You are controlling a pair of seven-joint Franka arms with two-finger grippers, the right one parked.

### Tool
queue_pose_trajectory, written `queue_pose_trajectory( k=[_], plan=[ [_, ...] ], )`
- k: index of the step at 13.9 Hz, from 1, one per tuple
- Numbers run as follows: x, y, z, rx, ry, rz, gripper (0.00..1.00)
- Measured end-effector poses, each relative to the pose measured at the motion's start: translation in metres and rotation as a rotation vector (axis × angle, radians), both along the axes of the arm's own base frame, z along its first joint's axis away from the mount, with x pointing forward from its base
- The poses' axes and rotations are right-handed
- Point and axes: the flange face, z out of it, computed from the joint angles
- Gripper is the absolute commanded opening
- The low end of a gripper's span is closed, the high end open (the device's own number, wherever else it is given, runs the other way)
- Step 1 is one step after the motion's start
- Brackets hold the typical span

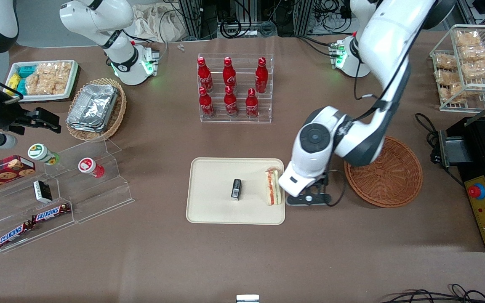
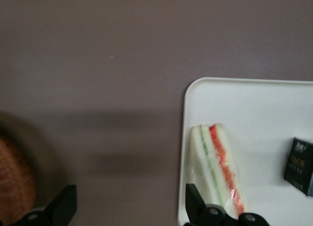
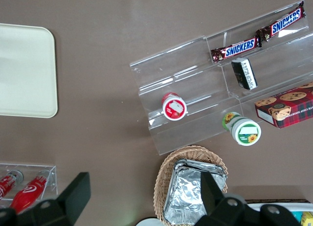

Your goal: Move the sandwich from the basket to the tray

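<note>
The tray (image 1: 213, 202) sits at lower centre of the front view, a small black packet (image 1: 236, 188) near its middle. The basket (image 1: 387, 174), at centre right of that frame, lies beside the tray toward the working arm's end of the table. The sandwich (image 1: 273, 186) lies on the tray's edge nearest the basket. The gripper (image 1: 307, 198) hovers over the table between tray and basket, its fingers (image 2: 63, 206) spread wide, gripping nothing.

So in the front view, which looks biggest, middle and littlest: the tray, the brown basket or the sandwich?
1. Tray, biggest.
2. Brown basket, partly hidden by the arm.
3. Sandwich, smallest, on the tray.
The open gripper hangs beside the sandwich.
</note>
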Motion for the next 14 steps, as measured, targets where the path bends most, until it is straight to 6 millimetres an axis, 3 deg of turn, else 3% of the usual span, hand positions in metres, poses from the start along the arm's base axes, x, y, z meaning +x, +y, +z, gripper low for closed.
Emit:
queue_pose_trajectory(
  k=[3,7,9,11,14],
  plan=[
    [0.003,0.048,0.059,-0.004,0.071,-0.022,1.00],
    [0.003,0.145,0.129,0.000,0.193,-0.085,1.00],
    [-0.007,0.180,0.166,0.011,0.222,-0.081,1.00],
    [-0.019,0.199,0.188,0.022,0.239,-0.058,1.00],
    [-0.030,0.227,0.203,0.029,0.280,-0.011,1.00]
  ],
)
